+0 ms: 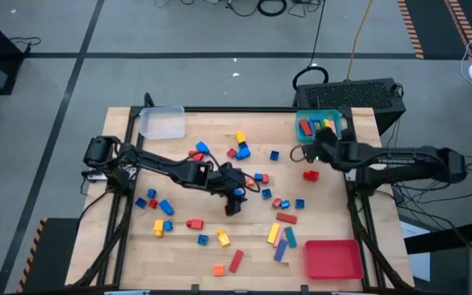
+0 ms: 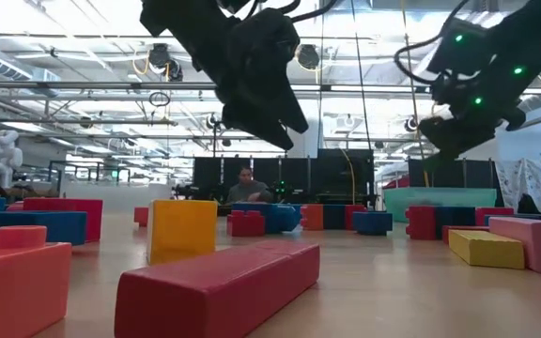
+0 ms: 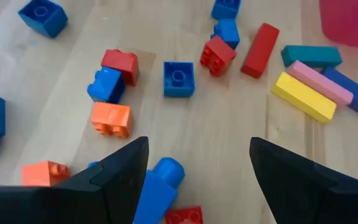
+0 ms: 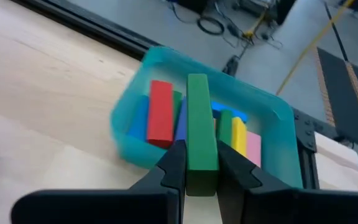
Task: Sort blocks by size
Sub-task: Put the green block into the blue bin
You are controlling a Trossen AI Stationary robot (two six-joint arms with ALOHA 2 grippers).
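Many small blocks in red, blue, yellow, orange and pink lie scattered on the wooden table (image 1: pixel 244 152), and several show in the left wrist view (image 3: pixel 179 79). My left gripper (image 1: pixel 234 199) hangs open over the table's middle; in its own view (image 3: pixel 197 171) a blue brick (image 3: pixel 159 186) lies below, beside one finger. My right gripper (image 1: pixel 312 150) is shut on a long green bar (image 4: pixel 199 124) just short of the teal tray (image 1: pixel 318 124), which holds several long bars (image 4: pixel 160 112). My right gripper pinches the green bar's two long sides (image 4: pixel 199 165) between its two fingers, near the bar's near end. The fingers lie along the bar, which sticks out forward past the fingertips toward the teal tray (image 4: pixel 278 118). The bar is lifted clear of the table.
A clear tray (image 1: pixel 162 123) stands at the far left and a red tray (image 1: pixel 333 259) at the near right. Long bars (image 1: pixel 281 236) lie beside the red tray. In the low view a person (image 2: pixel 245 183) sits in the room behind the table.
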